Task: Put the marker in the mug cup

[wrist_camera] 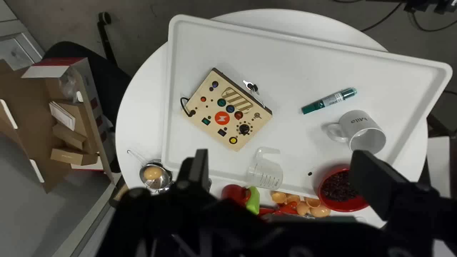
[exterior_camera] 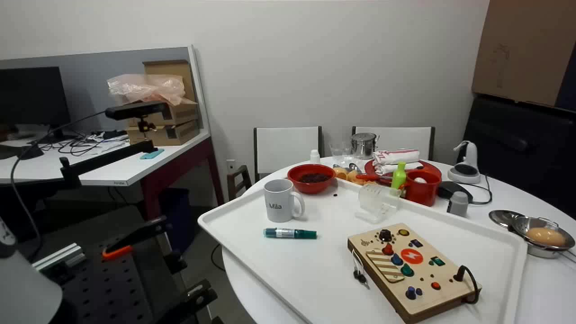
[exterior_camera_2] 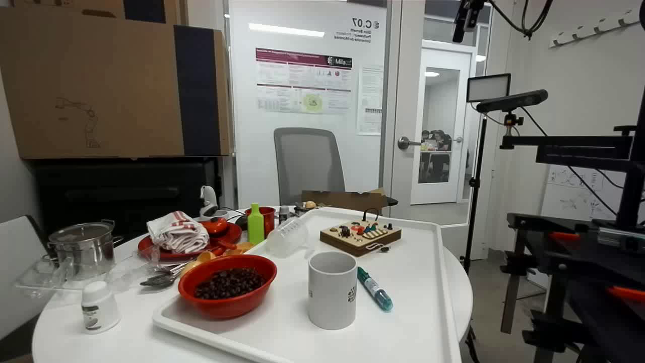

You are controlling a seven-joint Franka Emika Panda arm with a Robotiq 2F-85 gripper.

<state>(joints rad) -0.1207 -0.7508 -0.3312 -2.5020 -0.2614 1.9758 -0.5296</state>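
Observation:
The marker (exterior_camera: 290,233), dark teal-green with a pale label, lies flat on the white tray (exterior_camera: 306,270). It also shows in an exterior view (exterior_camera_2: 374,289) and in the wrist view (wrist_camera: 329,101). The white-grey mug cup (exterior_camera: 275,204) stands upright on the tray close beside the marker, with its handle to one side. The mug also shows in an exterior view (exterior_camera_2: 330,292) and in the wrist view (wrist_camera: 358,123); the part of its inside that shows holds nothing. My gripper (wrist_camera: 282,164) is open, fingers wide apart with nothing between them, high above the table.
A red bowl (exterior_camera: 310,189) of dark beans stands near the mug. A wooden box with knobs (exterior_camera: 418,270) and a clear measuring cup (exterior_camera: 378,200) lie on the tray. A red pot (exterior_camera: 423,191), a green bottle (exterior_camera: 398,176) and eggshells (wrist_camera: 292,198) sit past the tray's rim.

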